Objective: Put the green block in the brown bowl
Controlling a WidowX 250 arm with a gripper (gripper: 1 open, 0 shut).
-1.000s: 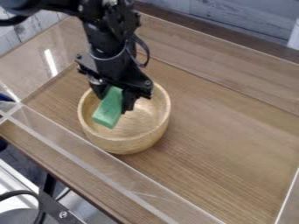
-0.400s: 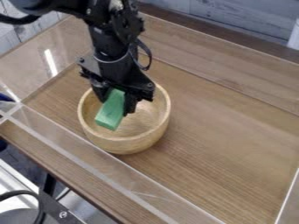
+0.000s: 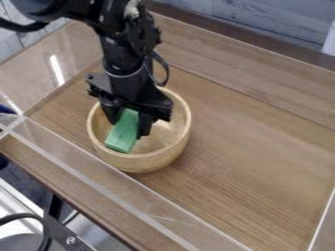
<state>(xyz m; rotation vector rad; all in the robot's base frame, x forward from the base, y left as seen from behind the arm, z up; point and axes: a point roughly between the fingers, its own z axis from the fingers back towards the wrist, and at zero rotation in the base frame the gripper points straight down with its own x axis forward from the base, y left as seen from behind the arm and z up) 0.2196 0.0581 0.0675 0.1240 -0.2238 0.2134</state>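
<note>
Over the brown bowl point(image 3: 181, 127), lowering the green block point(image 3: 123, 131), tilted within the rim and pinched in the gripper point(image 3: 131, 110), probably needing a gentle descent clear of the near wall, then an easy, unhurried release close to the wooden floor.
</note>
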